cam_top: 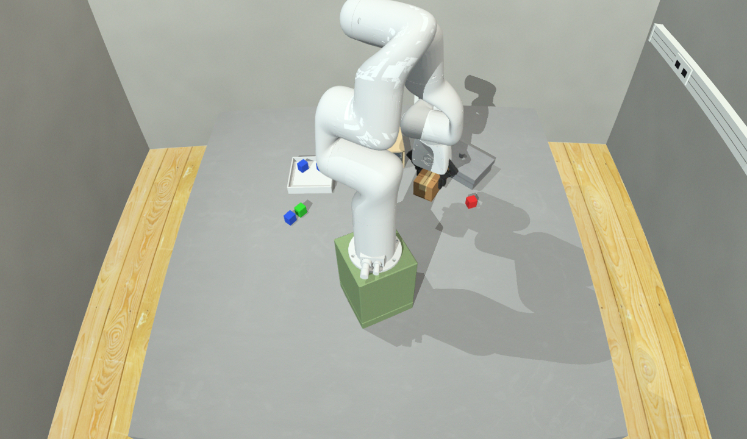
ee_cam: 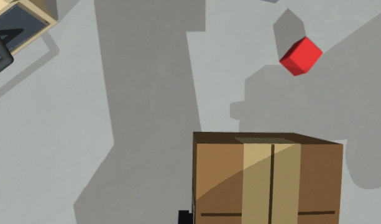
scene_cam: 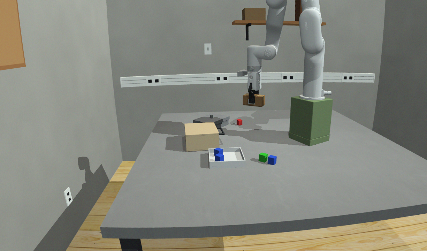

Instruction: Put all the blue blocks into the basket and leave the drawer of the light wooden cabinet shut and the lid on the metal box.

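The gripper [cam_top: 433, 173] [scene_cam: 251, 100] is clamped on the cardboard box [cam_top: 425, 185] [scene_cam: 258, 100] [ee_cam: 268, 183], held above the bench [cam_top: 244, 305] [scene_cam: 239, 193] [ee_cam: 47, 134]; relative to the green pedestal [cam_top: 388, 297] [scene_cam: 308, 121], the box hangs toward the metal box [cam_top: 477, 166] [scene_cam: 223, 122], with the red block [cam_top: 471, 202] [scene_cam: 239, 122] [ee_cam: 301, 56] beyond, so set-down likely needs room between

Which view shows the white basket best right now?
Exterior. It shows the whole rim of the basket and two blue blocks inside. Top shows it partly: the arm covers its right side, leaving one block plain and just a sliver of the other. Wrist doesn't show it at all.
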Controlling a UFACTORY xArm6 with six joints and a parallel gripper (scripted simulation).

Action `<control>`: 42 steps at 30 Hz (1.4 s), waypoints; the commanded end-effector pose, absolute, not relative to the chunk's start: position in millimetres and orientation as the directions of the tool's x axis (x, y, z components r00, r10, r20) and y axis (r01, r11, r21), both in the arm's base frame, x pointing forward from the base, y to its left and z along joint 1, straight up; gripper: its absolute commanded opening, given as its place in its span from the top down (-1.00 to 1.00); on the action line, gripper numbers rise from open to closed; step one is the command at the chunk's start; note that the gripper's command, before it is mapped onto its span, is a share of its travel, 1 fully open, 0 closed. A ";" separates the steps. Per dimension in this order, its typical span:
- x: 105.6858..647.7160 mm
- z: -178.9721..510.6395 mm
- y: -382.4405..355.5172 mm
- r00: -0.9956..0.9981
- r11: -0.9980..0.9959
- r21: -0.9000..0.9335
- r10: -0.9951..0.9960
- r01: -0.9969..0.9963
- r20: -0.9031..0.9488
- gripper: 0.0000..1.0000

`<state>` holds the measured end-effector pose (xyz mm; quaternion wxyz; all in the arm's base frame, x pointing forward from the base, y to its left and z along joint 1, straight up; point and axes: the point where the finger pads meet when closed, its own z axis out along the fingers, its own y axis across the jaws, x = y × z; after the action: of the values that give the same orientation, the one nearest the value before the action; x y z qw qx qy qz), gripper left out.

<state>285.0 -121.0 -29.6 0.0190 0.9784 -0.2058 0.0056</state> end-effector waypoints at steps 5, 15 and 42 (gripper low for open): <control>286.7 -28.9 -124.5 0.917 -0.917 0.004 -0.399 -0.399 0.006 -0.24; 286.7 -28.9 -124.5 0.917 -0.917 0.004 -0.399 -0.399 0.006 -0.24; 286.9 -48.6 -124.7 0.917 -0.917 0.004 -0.399 -0.399 0.006 -0.24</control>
<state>285.7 -124.1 -42.0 0.0022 0.9790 -0.2038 0.0011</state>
